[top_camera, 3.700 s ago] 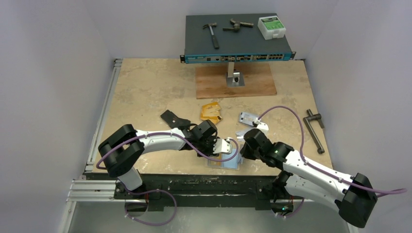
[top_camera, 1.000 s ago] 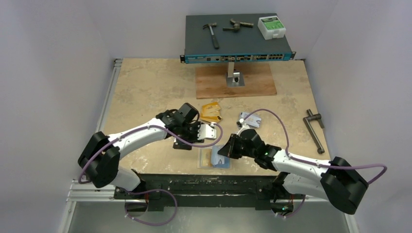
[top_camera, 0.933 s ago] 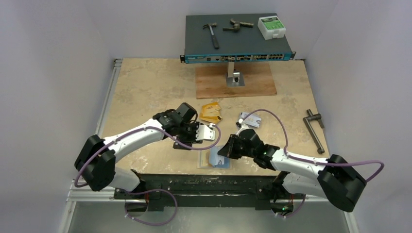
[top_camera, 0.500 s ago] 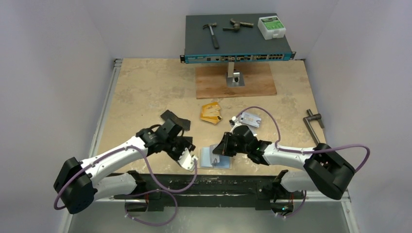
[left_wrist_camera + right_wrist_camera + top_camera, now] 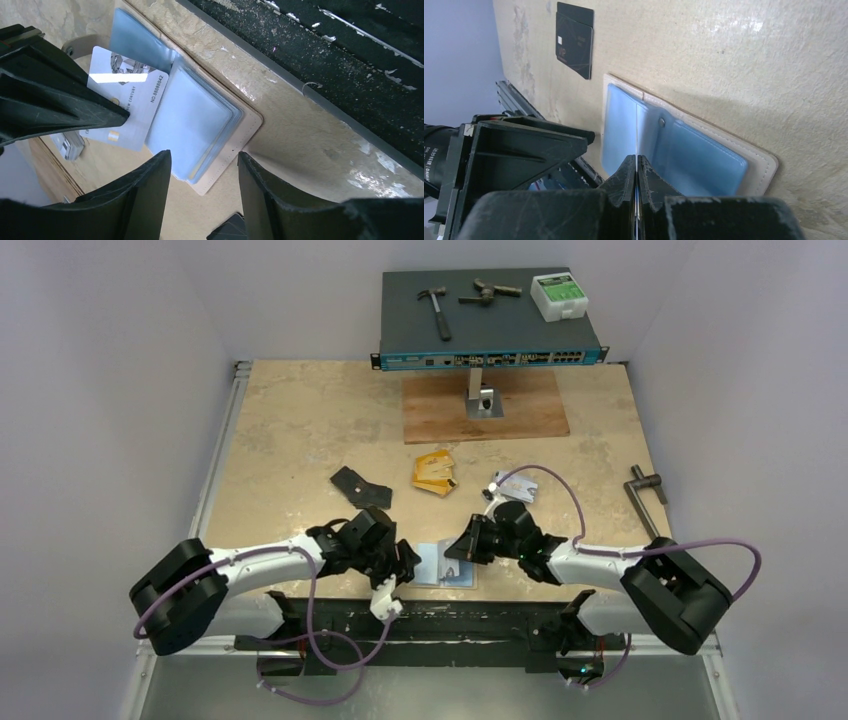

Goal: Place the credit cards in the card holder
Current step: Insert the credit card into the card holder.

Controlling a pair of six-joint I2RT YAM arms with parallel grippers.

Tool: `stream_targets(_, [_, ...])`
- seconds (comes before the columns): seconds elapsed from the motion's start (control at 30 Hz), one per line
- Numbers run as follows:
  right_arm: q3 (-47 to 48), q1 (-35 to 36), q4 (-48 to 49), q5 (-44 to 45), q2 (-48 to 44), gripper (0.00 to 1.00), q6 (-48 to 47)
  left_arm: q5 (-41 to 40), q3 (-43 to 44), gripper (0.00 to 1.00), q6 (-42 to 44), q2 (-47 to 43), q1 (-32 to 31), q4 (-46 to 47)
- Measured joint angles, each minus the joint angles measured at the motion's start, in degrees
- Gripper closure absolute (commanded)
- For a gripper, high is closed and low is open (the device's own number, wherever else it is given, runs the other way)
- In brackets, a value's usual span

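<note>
The card holder [image 5: 447, 569] lies open on the tabletop [image 5: 300, 430], light-blue pockets up and its tan rim close to the near edge, between the two tools. The right tool [image 5: 637, 167] is closed on one silvery card [image 5: 127, 107], pinched by its end and held low over the holder's pockets. In the right wrist view the card is edge-on and lines up with the fold beside the snap. Whether it touches a pocket cannot be told. The left tool [image 5: 202, 157] stands open and empty just beside the holder, its two fingers apart, with the holder's near corner showing between them.

There is one holder and one card in a grip. Three loose heaps lie farther back. The orange-gold cards [image 5: 434, 472] are behind the holder, and the silvery cards [image 5: 515, 485] are behind the right tool. The number in each heap cannot be made out. A heap of black cards lies to the left of the orange-gold heap. One flat black piece [image 5: 574, 37] lies near the holder on the left tool's side.

The tabletop is beige and stone-patterned. A black crank handle [image 5: 648, 508] lies near its right edge. At the far end a wooden board [image 5: 485, 408] carries a stand with a network switch [image 5: 490, 325]. One hammer [image 5: 433, 310], one metal fitting [image 5: 490, 292] and one white-and-green box [image 5: 558, 295] rest on the switch. Pale grey walls [image 5: 120, 360] close in the sides and back.
</note>
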Motion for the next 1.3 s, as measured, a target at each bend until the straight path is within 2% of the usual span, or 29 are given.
stream_targets(0.13, [-1.97,-1.01,2.91,-1.6,0.87,1.0,0.37,0.15,0.09,0.48,4.07,2.03,-0.04,0.76])
stream_targets(0.37, [-6.45,-3.58,6.97,-2.47,-2.12,1.0,1.79,-0.76,2.91,0.56,10.6,6.25,-1.07,-1.29])
stream_targets(0.53, [-8.02,-4.11,11.69,-2.86,-0.96,1.0,3.72,-2.95,5.7,0.58,10.84,8.87,-2.67,-2.71])
stream_targets(0.7, [-9.49,-4.87,16.44,-3.5,1.22,1.0,5.84,-4.7,6.95,0.68,9.94,9.64,-3.96,-4.46])
stream_targets(0.83, [-9.88,-5.11,17.14,-3.32,1.51,1.0,6.8,-5.92,7.32,0.69,7.15,9.86,-5.62,-5.31])
stream_targets(1.07, [-10.12,-5.16,13.62,-0.35,-2.78,1.0,7.1,-9.57,10.54,0.7,-6.12,11.52,-11.3,-7.37])
stream_targets(1.3, [-11.08,-5.16,12.2,0.83,-3.93,1.0,6.93,-13.9,12.22,0.71,-15.37,13.11,-13.88,-6.75])
